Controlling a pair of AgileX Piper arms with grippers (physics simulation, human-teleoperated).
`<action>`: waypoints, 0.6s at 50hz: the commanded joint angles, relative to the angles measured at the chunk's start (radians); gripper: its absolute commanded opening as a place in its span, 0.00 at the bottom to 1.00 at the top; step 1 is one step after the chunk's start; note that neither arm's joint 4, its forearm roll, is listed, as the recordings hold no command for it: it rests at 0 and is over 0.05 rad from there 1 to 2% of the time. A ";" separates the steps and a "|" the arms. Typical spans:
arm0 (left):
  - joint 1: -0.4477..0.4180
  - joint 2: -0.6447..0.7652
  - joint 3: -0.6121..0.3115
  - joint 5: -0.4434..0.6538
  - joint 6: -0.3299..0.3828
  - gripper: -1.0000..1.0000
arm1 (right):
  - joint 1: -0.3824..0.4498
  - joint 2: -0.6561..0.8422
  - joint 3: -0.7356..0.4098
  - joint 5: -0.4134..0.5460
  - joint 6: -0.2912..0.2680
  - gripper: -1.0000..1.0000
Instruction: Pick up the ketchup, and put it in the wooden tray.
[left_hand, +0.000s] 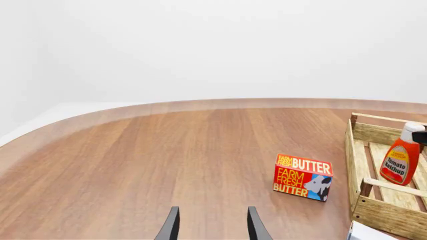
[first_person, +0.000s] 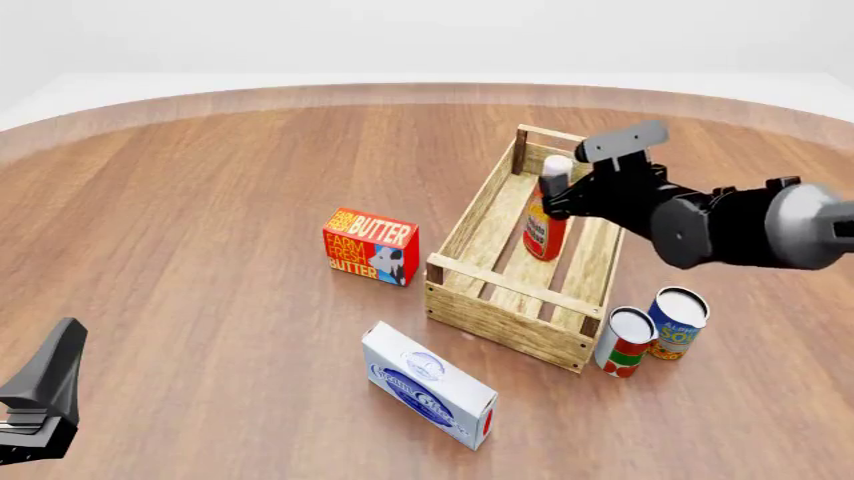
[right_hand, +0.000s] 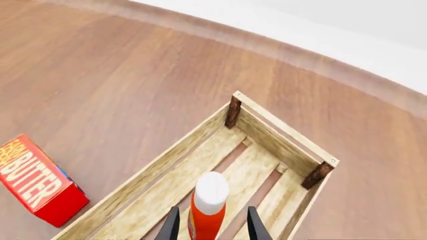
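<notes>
Front view: right gripper (first_person: 558, 203) fingers are closed on the ketchup (first_person: 542, 226) inside the wooden tray (first_person: 458, 277). Left gripper (left_hand: 212, 227) fingers are spread, holding nothing.

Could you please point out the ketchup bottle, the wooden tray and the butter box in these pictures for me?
ketchup bottle (first_person: 541, 232): front view, on its red body below the cap.
wooden tray (first_person: 507, 314): front view, on the near end wall.
butter box (first_person: 370, 247): front view, on its printed front face.
</notes>
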 joint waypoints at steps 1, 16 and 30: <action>0.000 0.000 0.000 0.000 0.000 1.00 | 0.009 -0.080 0.045 0.007 0.006 1.00; 0.000 0.000 0.000 0.000 0.000 1.00 | 0.013 -0.215 0.156 0.004 0.020 1.00; 0.000 0.000 0.000 0.000 0.000 1.00 | -0.012 -0.360 0.330 -0.044 0.041 1.00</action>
